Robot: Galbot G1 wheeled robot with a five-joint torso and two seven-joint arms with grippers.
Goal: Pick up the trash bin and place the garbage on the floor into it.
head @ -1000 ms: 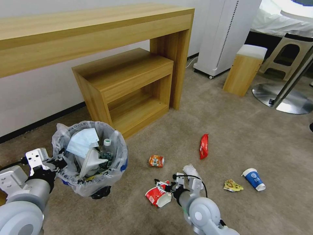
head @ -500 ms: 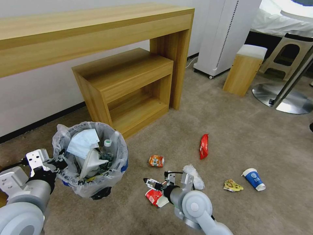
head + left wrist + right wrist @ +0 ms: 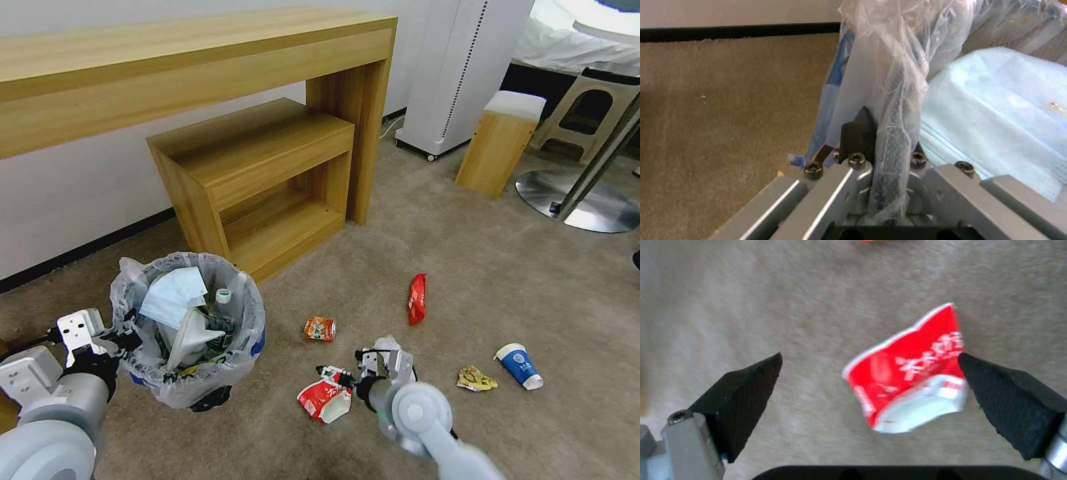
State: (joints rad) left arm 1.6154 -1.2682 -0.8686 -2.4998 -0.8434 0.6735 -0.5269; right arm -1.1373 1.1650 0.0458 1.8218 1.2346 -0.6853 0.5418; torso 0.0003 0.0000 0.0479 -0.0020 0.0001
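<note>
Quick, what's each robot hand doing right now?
Left gripper: shut on the trash bin rim.
Right gripper: open above the crushed red cup.

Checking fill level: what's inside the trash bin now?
In the trash bin: pale-blue mask, bottle, white slipper. Anything below is covered.

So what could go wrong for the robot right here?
The open right gripper hovers with the crushed red cup off-centre, near one finger, so a close might nudge it aside. The left gripper pinches just the trash bin rim and its thin bag, which could slip or tear. The bin isn't heaped full, but the mask might tumble out.
</note>
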